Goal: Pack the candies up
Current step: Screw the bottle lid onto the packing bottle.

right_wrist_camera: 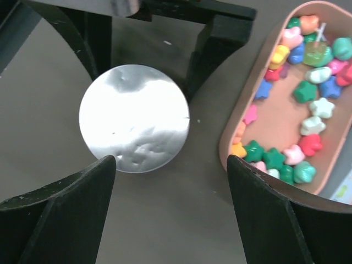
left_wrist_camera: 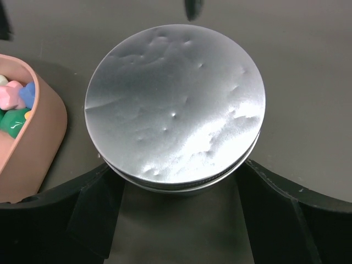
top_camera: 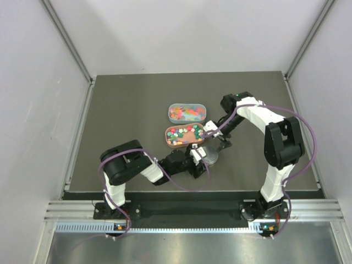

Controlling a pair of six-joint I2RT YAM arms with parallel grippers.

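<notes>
Top view: on a dark surface (top_camera: 126, 110), a pink tray (top_camera: 166, 136) lies near the middle, its long axis running left to right. It is thinly scattered with the candies (top_camera: 181, 133). Just behind it is a clear box (top_camera: 170, 113) holding more sweets. A small round jar (top_camera: 210, 157) stands near the tray's right end, on the side nearer the arms. The left arm (top_camera: 132, 165) reaches in low from the left, and its jaws are at the jar. The right arm (top_camera: 275, 143) bends over from the right, with its jaws above the gap between jar and tray.

Left wrist view: the jar's dimpled silver lid (left_wrist_camera: 175, 104) fills the frame and is shut. The left jaws are spread, with one finger (left_wrist_camera: 93, 209) on each side of the jar, close to its wall. No firm pinch shows. The tray's end (left_wrist_camera: 44, 132) is just to the left, with a few candies (left_wrist_camera: 14, 104) visible.

Right wrist view: the right jaws are spread wide and hold nothing, fingers (right_wrist_camera: 60, 220) at the lower corners. The lid (right_wrist_camera: 135, 118) sits between them and further ahead. The tray (right_wrist_camera: 226, 137) is to the right. Its candies (right_wrist_camera: 304, 91) are tiny stars and blobs in green, blue, pink, yellow, red and white.

The right jaws seem nearer the sweets, and the lid probably has to come off first.
</notes>
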